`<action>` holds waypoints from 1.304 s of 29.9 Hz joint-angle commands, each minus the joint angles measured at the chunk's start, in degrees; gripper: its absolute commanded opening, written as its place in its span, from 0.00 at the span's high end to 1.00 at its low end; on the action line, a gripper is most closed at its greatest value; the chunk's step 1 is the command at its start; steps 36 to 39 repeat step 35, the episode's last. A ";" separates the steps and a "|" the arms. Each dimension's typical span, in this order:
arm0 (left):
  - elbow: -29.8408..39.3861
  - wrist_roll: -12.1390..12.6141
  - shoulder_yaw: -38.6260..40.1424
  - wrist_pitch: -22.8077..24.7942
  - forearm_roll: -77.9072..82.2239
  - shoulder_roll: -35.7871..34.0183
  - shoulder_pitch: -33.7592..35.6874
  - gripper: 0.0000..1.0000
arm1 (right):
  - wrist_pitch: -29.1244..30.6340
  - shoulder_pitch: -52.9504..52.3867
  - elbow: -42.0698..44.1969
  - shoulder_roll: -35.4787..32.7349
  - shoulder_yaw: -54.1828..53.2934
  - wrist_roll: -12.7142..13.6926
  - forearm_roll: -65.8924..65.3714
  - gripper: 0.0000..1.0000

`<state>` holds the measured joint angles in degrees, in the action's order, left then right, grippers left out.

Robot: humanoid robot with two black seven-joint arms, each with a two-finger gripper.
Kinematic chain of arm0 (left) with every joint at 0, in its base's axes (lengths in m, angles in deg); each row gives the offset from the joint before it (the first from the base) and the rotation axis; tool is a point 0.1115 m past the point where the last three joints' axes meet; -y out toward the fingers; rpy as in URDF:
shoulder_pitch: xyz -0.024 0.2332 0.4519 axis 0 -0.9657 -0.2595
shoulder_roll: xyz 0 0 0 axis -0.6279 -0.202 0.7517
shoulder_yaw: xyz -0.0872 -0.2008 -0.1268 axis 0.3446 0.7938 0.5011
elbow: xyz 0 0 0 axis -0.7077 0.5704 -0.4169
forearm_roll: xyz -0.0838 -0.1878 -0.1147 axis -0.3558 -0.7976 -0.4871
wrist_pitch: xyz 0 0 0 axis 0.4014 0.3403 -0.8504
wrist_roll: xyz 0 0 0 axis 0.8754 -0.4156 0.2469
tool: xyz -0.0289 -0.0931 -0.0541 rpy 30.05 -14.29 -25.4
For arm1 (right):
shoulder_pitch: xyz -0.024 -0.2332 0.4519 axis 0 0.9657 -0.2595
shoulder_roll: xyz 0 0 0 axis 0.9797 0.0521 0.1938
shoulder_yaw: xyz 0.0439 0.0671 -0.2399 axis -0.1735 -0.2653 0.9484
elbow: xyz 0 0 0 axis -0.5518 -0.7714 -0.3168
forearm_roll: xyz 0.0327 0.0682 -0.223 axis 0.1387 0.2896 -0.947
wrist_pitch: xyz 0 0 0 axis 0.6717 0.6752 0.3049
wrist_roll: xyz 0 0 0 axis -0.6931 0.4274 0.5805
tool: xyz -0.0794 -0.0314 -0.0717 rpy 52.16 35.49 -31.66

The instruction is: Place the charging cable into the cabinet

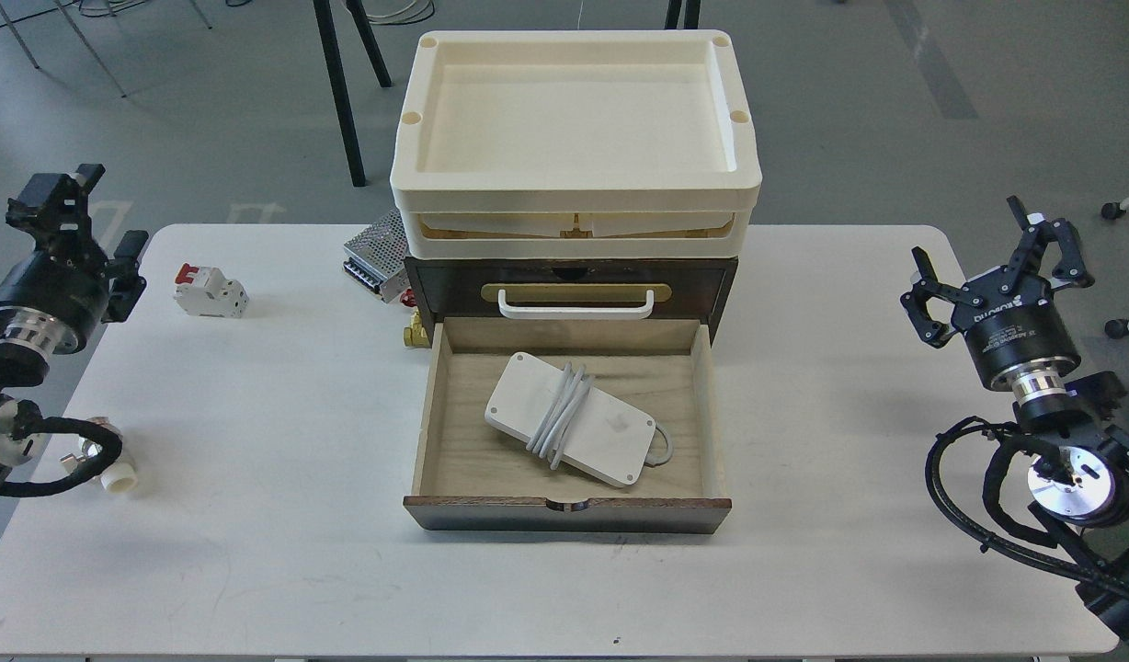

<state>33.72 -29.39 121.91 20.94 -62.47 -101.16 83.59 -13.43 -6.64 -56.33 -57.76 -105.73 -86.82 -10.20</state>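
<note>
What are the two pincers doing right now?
Left pincer: open, holding nothing.
Right pincer: open, holding nothing.

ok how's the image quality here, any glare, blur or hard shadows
Head view: sharp and evenly lit, no motion blur; soft shadow falls under the drawer front onto the table; the charging cable reads clearly, no glare; the cream tray is bright but keeps detail.
</note>
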 commanded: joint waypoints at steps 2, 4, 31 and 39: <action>-8.13 -0.01 1.72 9.51 -0.68 3.33 1.44 0.08 | -0.12 0.02 0.14 0.01 -0.65 -0.08 0.12 0.01; -8.93 -0.01 1.90 11.53 -0.68 3.95 1.88 0.07 | -0.04 0.11 0.14 0.01 -0.74 -0.08 0.30 0.01; -9.28 -0.01 0.85 11.72 -0.06 7.55 3.20 0.06 | 2.60 1.25 0.05 -0.08 -4.25 -0.26 0.74 0.01; -9.28 -0.01 0.85 11.72 -0.06 7.55 3.11 0.06 | 2.60 1.43 0.05 0.01 -4.17 -0.26 0.74 0.01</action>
